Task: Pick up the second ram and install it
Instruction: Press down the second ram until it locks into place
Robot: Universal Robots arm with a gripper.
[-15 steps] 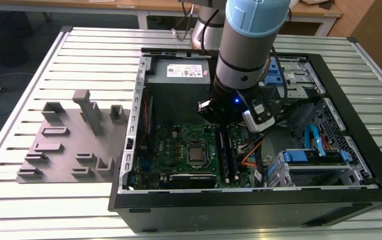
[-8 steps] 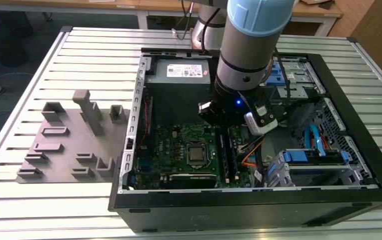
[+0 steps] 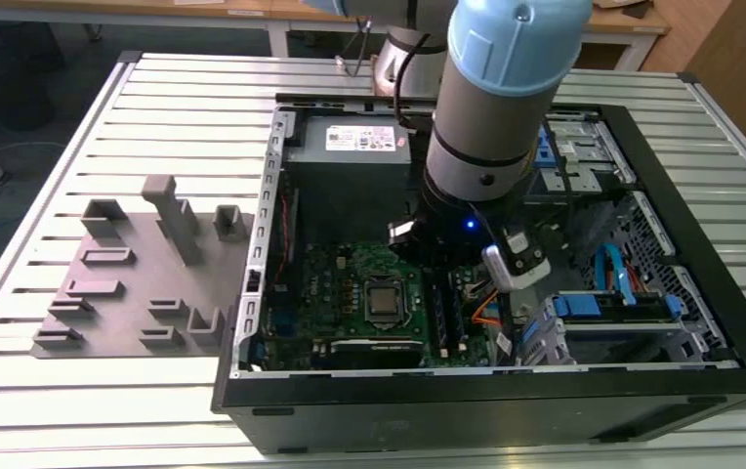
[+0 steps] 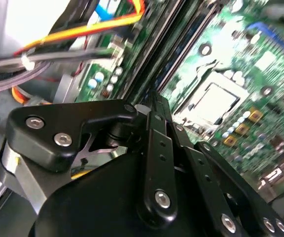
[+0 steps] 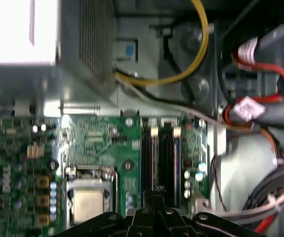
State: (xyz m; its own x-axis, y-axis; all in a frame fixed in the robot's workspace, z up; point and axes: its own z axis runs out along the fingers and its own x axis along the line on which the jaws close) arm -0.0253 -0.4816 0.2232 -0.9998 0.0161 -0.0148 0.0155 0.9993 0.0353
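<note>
Second ram [image 5: 165, 158] (in motherboard slot) just beyond closed, empty gripper [image 5: 154, 195].

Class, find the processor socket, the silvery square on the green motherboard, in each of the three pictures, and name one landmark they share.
Exterior view: the processor socket sits mid-motherboard, to the exterior view's left of the arm.
Second wrist view: the socket lies beyond the black gripper linkage.
First wrist view: the socket lies beside the long black memory slots.
Shared landmark: the green motherboard.

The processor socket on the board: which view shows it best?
The first wrist view: the processor socket faces the camera squarely. The second wrist view shows it tilted beyond the gripper's linkage; the exterior view shows it small, beside the arm.
</note>
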